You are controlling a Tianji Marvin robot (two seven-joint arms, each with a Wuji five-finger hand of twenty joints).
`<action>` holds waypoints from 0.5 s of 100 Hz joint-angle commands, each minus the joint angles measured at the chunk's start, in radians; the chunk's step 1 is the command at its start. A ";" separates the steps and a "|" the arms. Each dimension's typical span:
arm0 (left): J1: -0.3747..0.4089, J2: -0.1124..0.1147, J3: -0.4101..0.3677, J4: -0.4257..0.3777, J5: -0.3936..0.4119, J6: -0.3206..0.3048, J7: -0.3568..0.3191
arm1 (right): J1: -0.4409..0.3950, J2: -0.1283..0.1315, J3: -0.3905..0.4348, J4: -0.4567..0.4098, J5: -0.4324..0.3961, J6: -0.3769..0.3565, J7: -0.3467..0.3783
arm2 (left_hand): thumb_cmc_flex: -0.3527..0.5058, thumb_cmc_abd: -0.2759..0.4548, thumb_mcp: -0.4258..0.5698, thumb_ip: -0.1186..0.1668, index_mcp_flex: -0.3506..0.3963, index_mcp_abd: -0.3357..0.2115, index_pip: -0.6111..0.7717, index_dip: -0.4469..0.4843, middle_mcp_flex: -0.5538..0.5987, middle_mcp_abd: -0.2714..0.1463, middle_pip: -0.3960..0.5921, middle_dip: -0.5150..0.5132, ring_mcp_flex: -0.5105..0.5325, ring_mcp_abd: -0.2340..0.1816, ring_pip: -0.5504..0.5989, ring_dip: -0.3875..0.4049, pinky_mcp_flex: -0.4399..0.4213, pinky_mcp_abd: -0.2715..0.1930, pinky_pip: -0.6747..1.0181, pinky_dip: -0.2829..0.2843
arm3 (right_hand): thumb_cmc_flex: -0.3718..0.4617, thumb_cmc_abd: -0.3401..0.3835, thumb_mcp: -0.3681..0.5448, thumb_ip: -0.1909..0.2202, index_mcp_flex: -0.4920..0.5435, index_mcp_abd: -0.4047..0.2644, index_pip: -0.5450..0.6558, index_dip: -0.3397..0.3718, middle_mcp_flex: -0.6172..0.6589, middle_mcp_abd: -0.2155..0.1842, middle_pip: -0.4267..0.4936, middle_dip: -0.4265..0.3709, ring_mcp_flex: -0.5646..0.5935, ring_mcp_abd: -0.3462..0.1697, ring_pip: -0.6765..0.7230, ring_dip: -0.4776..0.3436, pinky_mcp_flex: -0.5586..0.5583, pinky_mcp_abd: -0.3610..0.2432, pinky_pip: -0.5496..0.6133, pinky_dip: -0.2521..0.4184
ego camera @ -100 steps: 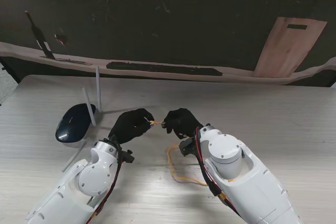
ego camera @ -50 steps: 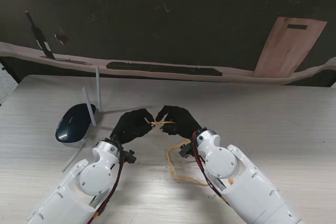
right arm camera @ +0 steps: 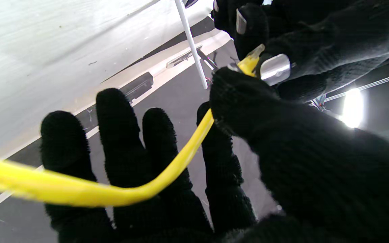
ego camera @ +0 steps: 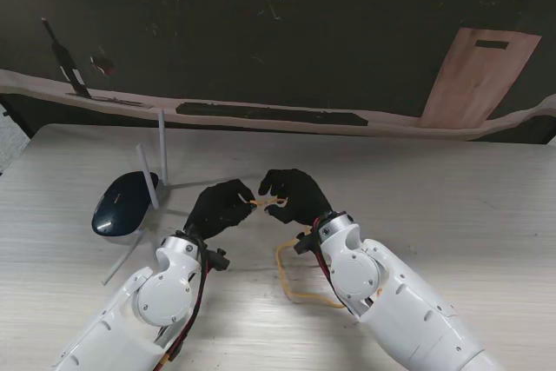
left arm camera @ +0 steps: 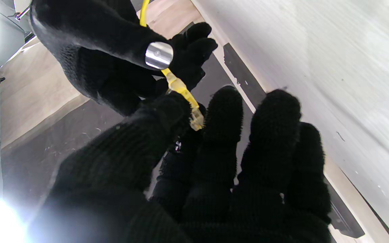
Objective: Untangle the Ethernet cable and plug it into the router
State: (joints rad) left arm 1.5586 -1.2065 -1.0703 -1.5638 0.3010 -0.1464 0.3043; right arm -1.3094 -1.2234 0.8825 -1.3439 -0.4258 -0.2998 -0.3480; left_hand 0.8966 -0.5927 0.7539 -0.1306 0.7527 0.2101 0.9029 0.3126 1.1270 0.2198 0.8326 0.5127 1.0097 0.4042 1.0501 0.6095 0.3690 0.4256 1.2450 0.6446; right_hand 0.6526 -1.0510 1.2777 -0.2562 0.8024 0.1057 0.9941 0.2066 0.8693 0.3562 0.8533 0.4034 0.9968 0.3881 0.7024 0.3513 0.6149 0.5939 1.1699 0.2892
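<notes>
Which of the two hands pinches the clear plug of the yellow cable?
The left hand pinches the plug; the right hand is partly open around the cord behind it.

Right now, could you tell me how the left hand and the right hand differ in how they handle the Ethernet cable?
The left hand pinches the clear plug at the cable's tip; the right hand is partly open around the yellow Ethernet cable just behind it. The left hand is nearer the router; the right hand has the slack looping onto the table beside its wrist. Both wear black gloves, but only the left grips between thumb and fingertips.
</notes>
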 commanded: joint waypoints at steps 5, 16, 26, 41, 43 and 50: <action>0.002 -0.005 0.002 -0.001 -0.003 0.005 -0.010 | 0.003 -0.013 -0.013 0.004 -0.003 -0.008 -0.005 | 0.012 0.001 0.060 0.035 0.028 -0.001 0.070 0.020 0.013 -0.007 0.031 0.007 0.015 0.021 0.026 0.008 -0.008 0.001 0.038 0.028 | 0.012 -0.037 0.035 -0.061 0.043 -0.020 0.063 -0.074 0.039 -0.025 -0.017 -0.009 0.036 -0.012 -0.001 -0.005 0.017 0.016 0.000 -0.036; 0.003 -0.005 0.000 -0.001 -0.004 0.004 -0.010 | 0.007 -0.014 -0.019 0.009 -0.016 -0.010 -0.016 | 0.012 0.003 0.059 0.035 0.029 -0.008 0.074 0.022 0.011 -0.008 0.033 0.007 0.012 0.022 0.027 0.008 -0.011 0.001 0.038 0.029 | 0.031 -0.036 0.024 -0.078 0.070 -0.016 0.105 -0.123 0.075 -0.020 -0.024 -0.015 0.072 -0.008 0.000 -0.004 0.052 0.022 0.019 -0.047; 0.003 -0.005 -0.001 -0.002 -0.005 0.002 -0.008 | 0.009 -0.013 -0.021 0.012 -0.024 -0.009 -0.018 | 0.013 0.004 0.059 0.035 0.025 -0.006 0.072 0.022 0.010 -0.007 0.034 0.007 0.011 0.022 0.028 0.008 -0.012 0.000 0.038 0.029 | 0.046 -0.035 0.017 -0.082 0.088 -0.016 0.130 -0.141 0.115 -0.019 -0.024 -0.018 0.116 -0.004 0.013 0.000 0.127 0.025 0.090 -0.029; 0.002 -0.007 0.000 -0.001 -0.008 0.001 -0.005 | 0.010 -0.014 -0.024 0.013 -0.025 -0.005 -0.021 | 0.015 0.004 0.057 0.036 0.025 -0.004 0.073 0.023 0.008 -0.007 0.036 0.007 0.008 0.023 0.029 0.008 -0.015 0.001 0.038 0.030 | 0.058 -0.015 0.014 -0.074 0.123 -0.012 0.143 -0.150 0.173 -0.005 -0.014 -0.038 0.188 0.002 0.067 0.019 0.226 0.023 0.196 0.026; 0.002 -0.007 0.000 -0.001 -0.008 0.000 -0.005 | 0.011 -0.015 -0.025 0.014 -0.026 -0.005 -0.022 | 0.014 0.004 0.057 0.035 0.024 -0.005 0.073 0.023 0.008 -0.007 0.036 0.007 0.008 0.022 0.029 0.008 -0.015 0.001 0.038 0.030 | 0.058 -0.012 0.014 -0.073 0.127 -0.012 0.143 -0.149 0.181 -0.003 -0.009 -0.042 0.197 0.004 0.080 0.023 0.238 0.022 0.211 0.036; 0.001 -0.006 0.000 0.001 -0.007 -0.002 -0.006 | 0.011 -0.016 -0.026 0.014 -0.023 -0.005 -0.023 | 0.014 0.004 0.056 0.035 0.023 -0.006 0.073 0.023 0.007 -0.008 0.036 0.006 0.008 0.023 0.029 0.008 -0.015 0.001 0.038 0.031 | 0.059 -0.003 0.012 -0.070 0.139 -0.012 0.142 -0.148 0.198 0.005 0.002 -0.050 0.217 0.009 0.108 0.031 0.268 0.017 0.244 0.059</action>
State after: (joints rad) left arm 1.5584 -1.2092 -1.0715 -1.5614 0.2969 -0.1483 0.3125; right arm -1.2958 -1.2335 0.8601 -1.3288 -0.4512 -0.3009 -0.3767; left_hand 0.8966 -0.5927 0.7539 -0.1306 0.7527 0.2103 0.9063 0.3139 1.1270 0.2198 0.8431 0.5127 1.0097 0.4045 1.0501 0.6095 0.3668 0.4259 1.2451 0.6464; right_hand 0.6878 -1.0498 1.2760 -0.3062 0.9193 0.1057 1.1061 0.0647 1.0376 0.3556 0.8283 0.3699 1.1698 0.3839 0.7773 0.3648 0.8493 0.5944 1.3567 0.3206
